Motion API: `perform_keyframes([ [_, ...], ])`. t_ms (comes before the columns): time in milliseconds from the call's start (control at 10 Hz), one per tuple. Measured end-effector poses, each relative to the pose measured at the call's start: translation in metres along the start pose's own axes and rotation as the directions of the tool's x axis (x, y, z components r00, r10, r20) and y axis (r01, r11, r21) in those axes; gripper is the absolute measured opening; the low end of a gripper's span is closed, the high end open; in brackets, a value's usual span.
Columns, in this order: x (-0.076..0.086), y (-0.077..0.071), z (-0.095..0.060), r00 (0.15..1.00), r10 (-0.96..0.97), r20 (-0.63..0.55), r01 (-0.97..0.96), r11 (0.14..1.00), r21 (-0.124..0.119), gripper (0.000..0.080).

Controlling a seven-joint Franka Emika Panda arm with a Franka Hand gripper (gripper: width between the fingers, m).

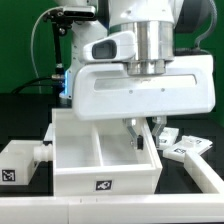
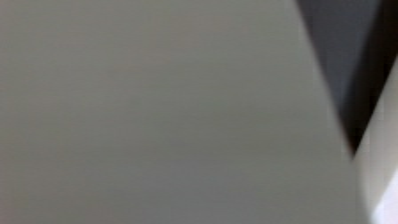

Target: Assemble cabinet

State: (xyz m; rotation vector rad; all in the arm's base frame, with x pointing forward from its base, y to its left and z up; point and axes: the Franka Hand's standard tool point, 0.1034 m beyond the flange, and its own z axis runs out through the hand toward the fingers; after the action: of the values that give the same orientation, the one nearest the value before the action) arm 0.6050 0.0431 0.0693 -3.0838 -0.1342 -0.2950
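The cabinet (image 1: 104,165) is a large white hollow box with an inner divider. It stands open side up in the middle of the exterior view, with a tag on its near face. My gripper (image 1: 138,137) reaches down into the box at its right-hand wall, with one dark finger (image 1: 136,141) inside the right compartment. The arm's white hand hides the tops of the fingers, and I cannot tell how the jaws stand. The wrist view shows only a blurred grey surface (image 2: 160,110) very close to the camera, with a dark strip along one side.
A white tagged part with a round peg (image 1: 20,165) lies against the cabinet on the exterior view's left. Flat white tagged pieces (image 1: 186,146) lie on the right, and another white panel (image 1: 208,178) lies at the front right. The table is black.
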Motion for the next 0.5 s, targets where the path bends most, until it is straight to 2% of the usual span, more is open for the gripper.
perform_keyframes([
  [300, -0.003, -0.001, 0.006, 0.999, 0.031, 0.009, -0.032, 0.999, 0.005, 0.0090],
  [500, 0.001, -0.014, 0.022, 0.996, 0.089, -0.011, -0.088, 0.996, 0.014, 0.0090],
])
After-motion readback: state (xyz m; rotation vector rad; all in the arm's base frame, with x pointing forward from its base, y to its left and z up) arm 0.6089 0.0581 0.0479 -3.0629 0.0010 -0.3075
